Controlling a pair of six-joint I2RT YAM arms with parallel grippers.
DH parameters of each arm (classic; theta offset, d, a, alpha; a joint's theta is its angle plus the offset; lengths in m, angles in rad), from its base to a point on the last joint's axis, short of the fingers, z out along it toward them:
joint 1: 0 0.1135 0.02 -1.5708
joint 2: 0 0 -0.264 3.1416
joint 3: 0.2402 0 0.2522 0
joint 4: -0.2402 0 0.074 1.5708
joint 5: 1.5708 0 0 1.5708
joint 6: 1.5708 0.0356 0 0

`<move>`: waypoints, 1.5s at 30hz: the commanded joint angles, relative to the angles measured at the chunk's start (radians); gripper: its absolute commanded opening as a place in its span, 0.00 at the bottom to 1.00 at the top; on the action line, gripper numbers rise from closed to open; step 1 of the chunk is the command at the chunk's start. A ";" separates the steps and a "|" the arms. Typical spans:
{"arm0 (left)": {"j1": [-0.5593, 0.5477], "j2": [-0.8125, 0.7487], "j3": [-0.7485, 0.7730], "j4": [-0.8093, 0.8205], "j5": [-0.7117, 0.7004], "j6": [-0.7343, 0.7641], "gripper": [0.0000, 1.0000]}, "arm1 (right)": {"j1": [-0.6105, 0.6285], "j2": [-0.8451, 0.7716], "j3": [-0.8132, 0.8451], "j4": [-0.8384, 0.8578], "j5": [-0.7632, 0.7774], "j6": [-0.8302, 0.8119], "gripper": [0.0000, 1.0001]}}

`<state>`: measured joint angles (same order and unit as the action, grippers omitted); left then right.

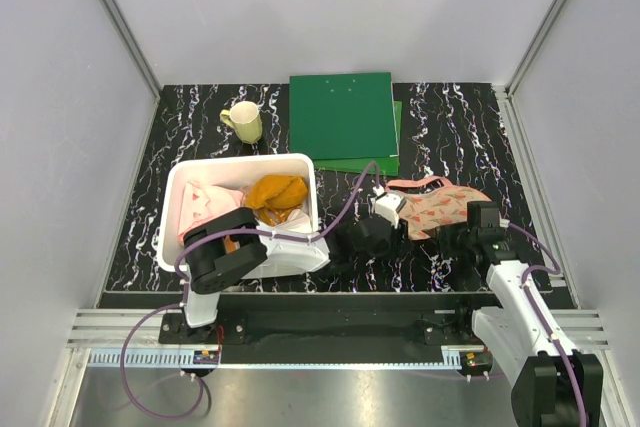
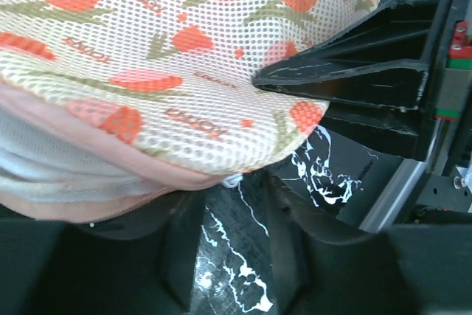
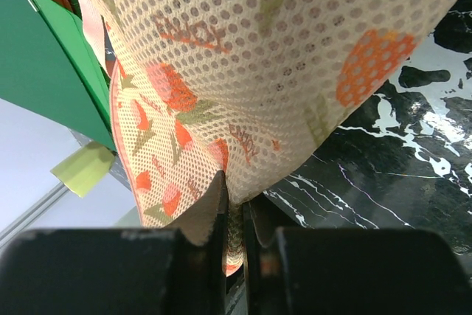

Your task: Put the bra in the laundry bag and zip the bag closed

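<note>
The left arm [image 1: 260, 247] rises from its base at the lower left of the top view, bends at the elbow in front of the white bin [image 1: 172, 227] and stretches right, low over the counter [image 1: 460, 127], to the left edge of the laundry bag [image 1: 440, 209]. Its jaws stand partly apart with bare counter showing between the 2 fingers [image 2: 177, 256]; the bag's rim lies just past the tips, and nothing sits in the gap. The right arm [image 1: 520, 297] climbs from the lower right corner and leans up and left to the bag's lower right edge. Its jaws are pinched nearly together on a fold of the bag's dotted mesh, which hangs between them in the right wrist view.

The bag lies on the counter right of centre, between the 2 wrists. Its inside is hidden; only the patterned outer fabric, a pink edge band and some whitish lining show. The left arm covers the bin's lower right corner. A pale yellow-green shape at the lower left of the right wrist view is too blurred to name.

Counted: 2 arms, 1 bin, 2 green folders [image 1: 340, 112] stacked at upper centre, 1 bag, 1 orange garment [image 1: 277, 192] and 1 pale pink cloth [image 1: 205, 202] in the bin, and 1 mug [image 1: 243, 122] at upper left.
</note>
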<state>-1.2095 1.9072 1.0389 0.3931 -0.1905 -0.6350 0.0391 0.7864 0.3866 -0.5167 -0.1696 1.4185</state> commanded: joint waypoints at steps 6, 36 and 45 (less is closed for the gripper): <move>0.045 -0.030 -0.040 0.122 0.092 -0.054 0.60 | -0.001 0.022 0.021 0.014 -0.019 0.010 0.00; 0.082 -0.091 -0.115 0.033 0.062 -0.077 0.00 | -0.024 0.077 0.055 0.035 0.045 -0.113 0.00; 0.099 -0.113 -0.142 0.018 0.094 0.027 0.00 | -0.090 0.177 0.132 0.034 0.147 -0.358 0.00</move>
<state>-1.1294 1.8336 0.8970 0.4351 -0.0784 -0.6853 -0.0181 0.9230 0.4412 -0.4953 -0.1650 1.2179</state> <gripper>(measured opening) 0.050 0.122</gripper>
